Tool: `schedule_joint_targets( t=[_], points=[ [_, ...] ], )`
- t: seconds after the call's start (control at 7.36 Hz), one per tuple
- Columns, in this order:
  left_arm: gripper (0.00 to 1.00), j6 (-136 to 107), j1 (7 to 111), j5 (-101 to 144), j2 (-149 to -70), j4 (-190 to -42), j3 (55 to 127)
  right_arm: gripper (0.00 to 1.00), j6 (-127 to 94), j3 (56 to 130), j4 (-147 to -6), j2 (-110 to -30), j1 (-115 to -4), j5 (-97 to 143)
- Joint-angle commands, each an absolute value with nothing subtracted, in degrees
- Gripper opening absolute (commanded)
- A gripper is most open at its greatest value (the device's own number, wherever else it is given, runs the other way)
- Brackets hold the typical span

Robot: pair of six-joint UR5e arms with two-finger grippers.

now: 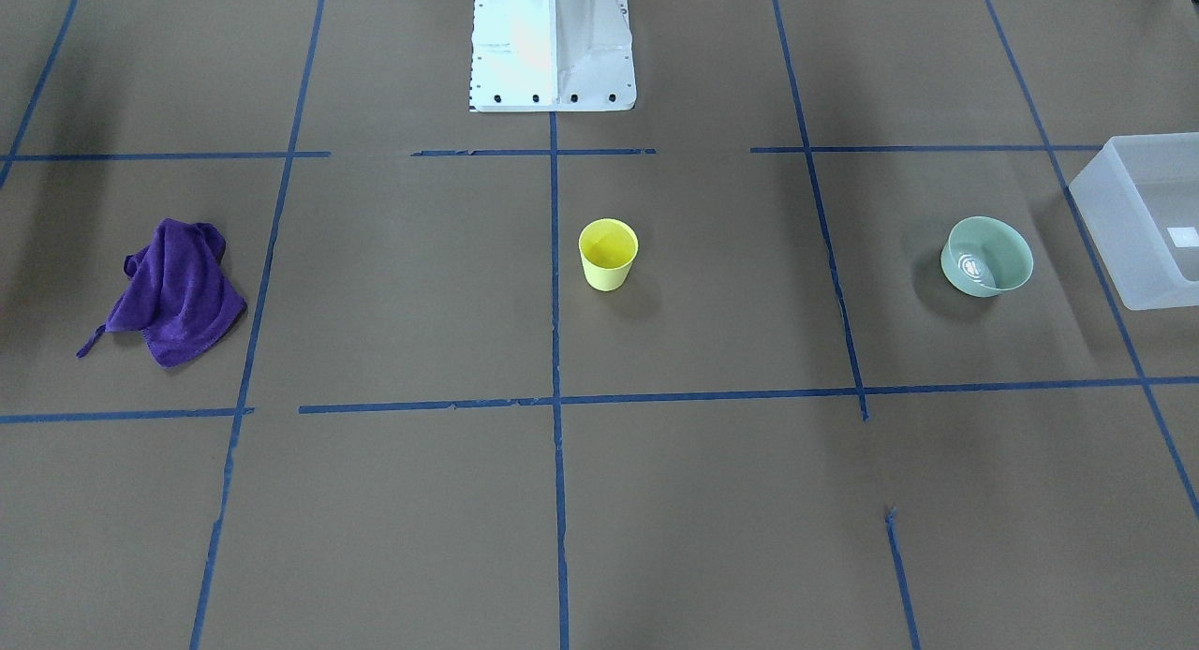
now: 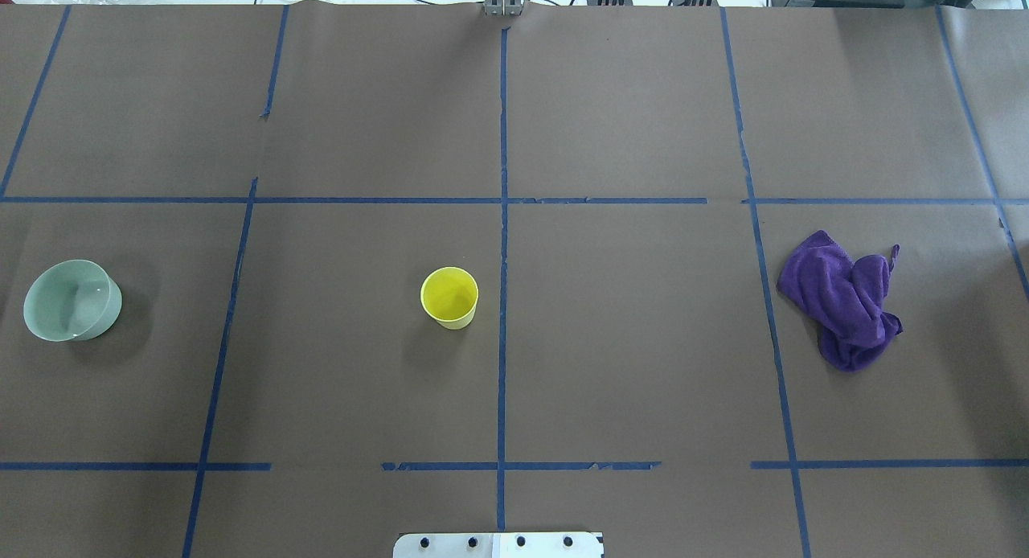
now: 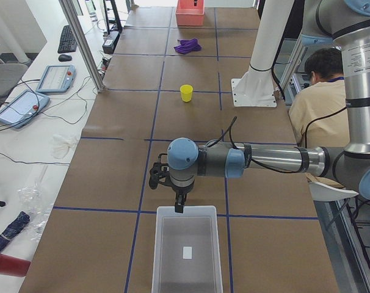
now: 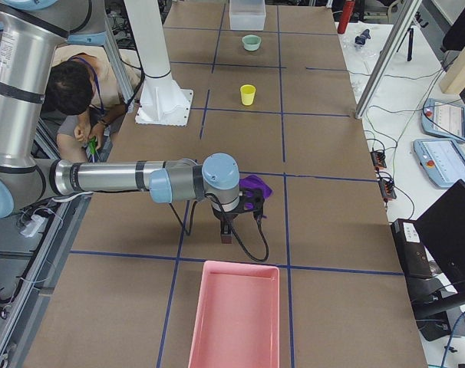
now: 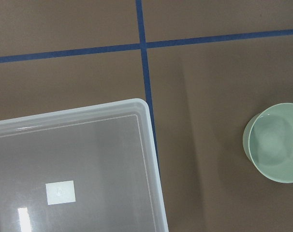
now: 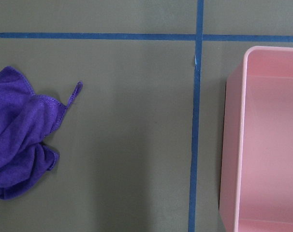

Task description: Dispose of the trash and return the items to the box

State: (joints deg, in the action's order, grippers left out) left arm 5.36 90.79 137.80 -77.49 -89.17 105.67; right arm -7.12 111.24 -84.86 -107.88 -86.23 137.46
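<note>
Nearest, the box (image 3: pixel 173 262) sits at the bench (image 3: pixel 112 165) end. The left end effector (image 3: pixel 179 204) hangs over its far rim; I cannot tell its finger spacing. The bowl (image 5: pixel 277 145) stands near the box, apart from it. The cup (image 3: pixel 186 93) stands upright mid-bench. Farthest, the right end effector (image 4: pixel 226 234), wide open, hangs between the purple cloth (image 4: pixel 253 186) and the pink bin (image 4: pixel 234 314).

This is looking like a robotics lab. An industrial arm (image 3: pixel 264 160) is reaching over a table (image 1: pixel 421 285) that is wearing brown paper gridded with blue tape (image 1: pixel 555 350). Well off to one side of the left gripper (image 3: pixel 177 201) fingers, teach pendants (image 3: pixel 55 78) and a keyboard (image 3: pixel 67 38) are lying on a white bench (image 3: pixel 26 177). On the fingers' other side, an operator (image 3: pixel 322 91) is sitting by the white pedestal (image 3: pixel 258 85).
</note>
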Motion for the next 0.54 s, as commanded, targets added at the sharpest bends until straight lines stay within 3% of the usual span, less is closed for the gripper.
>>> schedule_joint_targets(
  t=[0.0,0.41],
  points=[
    [1.00,5.4,90.8,137.7,-77.9,-89.2,105.6,1.00,-7.1,111.2,-84.8,-107.9,-86.2,137.5],
    [1.00,5.5,90.6,137.1,-78.5,-94.5,105.5,1.00,-7.1,111.6,-82.5,-107.8,-85.6,137.5]
  ],
)
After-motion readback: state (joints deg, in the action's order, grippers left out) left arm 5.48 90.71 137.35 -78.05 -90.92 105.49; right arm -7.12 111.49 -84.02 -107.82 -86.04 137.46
